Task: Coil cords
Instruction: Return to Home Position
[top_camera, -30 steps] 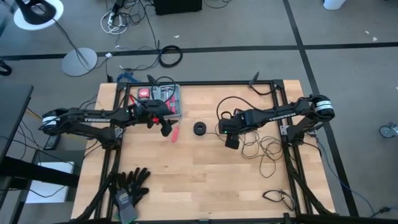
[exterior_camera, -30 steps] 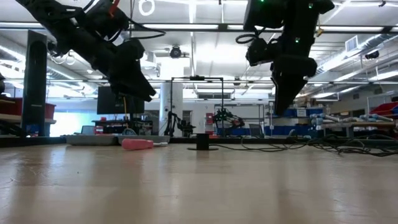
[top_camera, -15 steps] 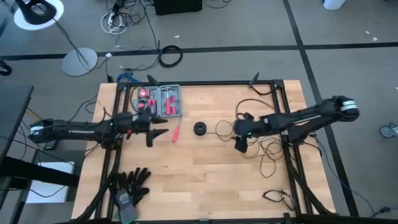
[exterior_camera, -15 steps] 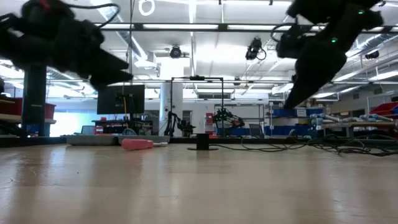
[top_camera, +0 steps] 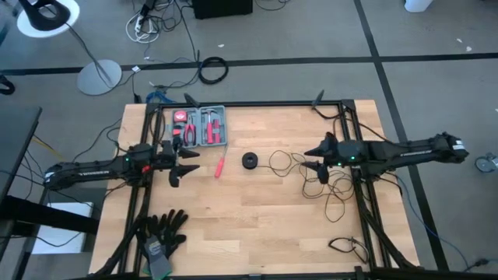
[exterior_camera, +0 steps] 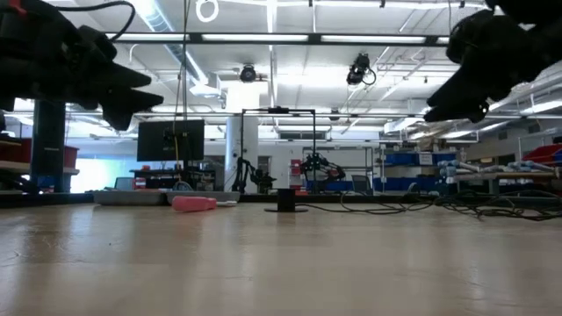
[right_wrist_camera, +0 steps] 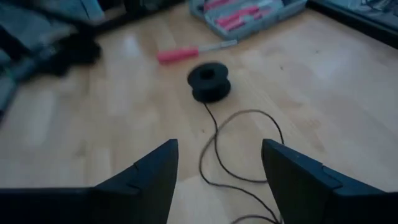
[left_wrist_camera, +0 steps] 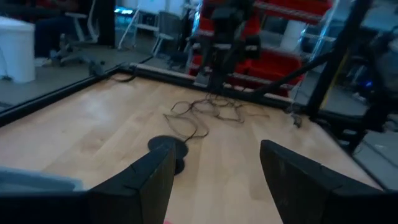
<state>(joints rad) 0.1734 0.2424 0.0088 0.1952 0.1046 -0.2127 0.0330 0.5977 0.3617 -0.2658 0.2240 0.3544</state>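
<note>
The left gripper (top_camera: 187, 165) is held at the left of the table (top_camera: 257, 225), the right gripper (top_camera: 312, 161) at its right, both jaws spread and empty. The cord (left_wrist_camera: 208, 107) is strewn loosely right of the central puck (top_camera: 250, 161).

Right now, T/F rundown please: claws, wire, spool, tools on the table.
1. The left claw and right claw are both open and empty. True.
2. The black wire lies in loose loops on the table, on the right arm's side of the black spool. True.
3. The red screwdriver is held in the left claw. False: it lies on the table between that claw and the spool.
4. The spool sits inside the tool case. False: it stands on bare wood, apart from the case.
5. Black gloves lie near the table edge on the left arm's side. True.
</note>
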